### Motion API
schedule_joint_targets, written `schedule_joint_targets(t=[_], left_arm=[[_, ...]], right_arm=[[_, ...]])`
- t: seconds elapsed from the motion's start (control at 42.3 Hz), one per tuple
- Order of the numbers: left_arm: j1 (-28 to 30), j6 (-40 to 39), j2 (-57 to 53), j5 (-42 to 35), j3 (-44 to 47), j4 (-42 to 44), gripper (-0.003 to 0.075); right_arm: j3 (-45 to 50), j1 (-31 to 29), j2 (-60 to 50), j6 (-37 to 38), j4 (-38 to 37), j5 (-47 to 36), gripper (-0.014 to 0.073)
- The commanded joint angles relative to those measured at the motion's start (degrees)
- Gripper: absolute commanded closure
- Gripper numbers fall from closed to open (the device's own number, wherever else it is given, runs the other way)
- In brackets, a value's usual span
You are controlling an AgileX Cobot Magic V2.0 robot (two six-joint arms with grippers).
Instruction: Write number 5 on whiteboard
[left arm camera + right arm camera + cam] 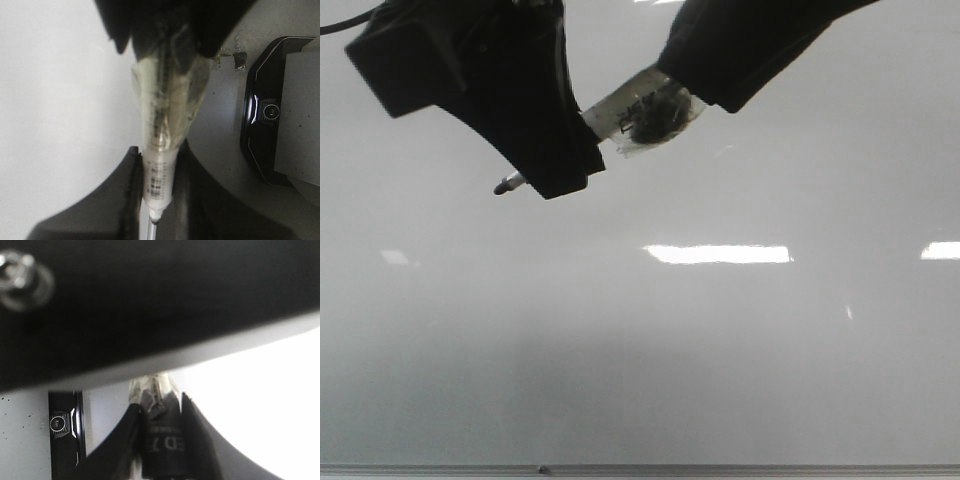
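Clearly both grippers clamp 1 marker (620,115) above the bare whiteboard (640,350): left gripper (555,170) near the tip, right gripper (710,85) on the taped rear; no 5 is drawn. Uneven pulling could snap or twist it

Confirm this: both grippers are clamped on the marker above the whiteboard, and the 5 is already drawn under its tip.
Not quite. Both the left gripper and the right gripper do clamp the marker above the whiteboard, but the front view shows no 5: the board beneath the marker's tip is bare apart from light reflections.
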Motion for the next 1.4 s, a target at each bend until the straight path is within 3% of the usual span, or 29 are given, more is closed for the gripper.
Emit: schedule_joint_targets(t=[0.0, 0.047, 0.118, 0.236, 0.449, 0.733, 1.017, 1.206, 1.371], left_arm=[[-0.4, -0.4, -1.8, -2.9, -1.9, -0.7, 0.0589], [-0.4, -0.5, -1.8, -3.3, -1.9, -0.7, 0.0465], [0.2, -1.1, -1.8, -3.9, -1.9, -0.5, 0.0342], [2.8, -3.4, -2.4, -4.6, -1.9, -0.5, 0.0255], [10.2, -7.1, -8.8, -4.6, -1.6, -1.0, 0.0258], [19.7, -11.1, -22.6, -6.6, 6.3, -3.5, 0.0258], [30.5, -20.2, -32.9, -10.3, 16.0, -3.5, 0.0258], [34.0, -20.5, -34.2, -10.2, 18.1, -4.1, 0.0258], [34.0, -20.5, -34.0, -10.7, 18.1, -5.2, 0.0258]], right_arm=[[-1.9, 0.1, -1.3, -0.8, 2.1, -1.9, 0.0533], [-1.9, 0.1, -1.3, -0.8, 2.1, -1.9, 0.0543], [-1.9, 0.1, -1.3, -0.8, 2.1, -1.9, 0.0554], [-1.9, 0.1, -1.3, -0.7, 2.1, -1.9, 0.058], [-2.0, -1.2, -2.3, 2.0, -0.1, -2.0, 0.0613], [-2.4, -6.7, -8.1, 23.7, -14.5, 1.7, 0.0613], [-0.3, -13.9, -16.4, 40.6, -18.3, 6.4, 0.0613], [10.1, -14.6, -23.7, 50.6, -18.3, -6.4, 0.0613], [19.2, -14.6, -24.2, 52.1, -18.2, -20.4, 0.0613]])
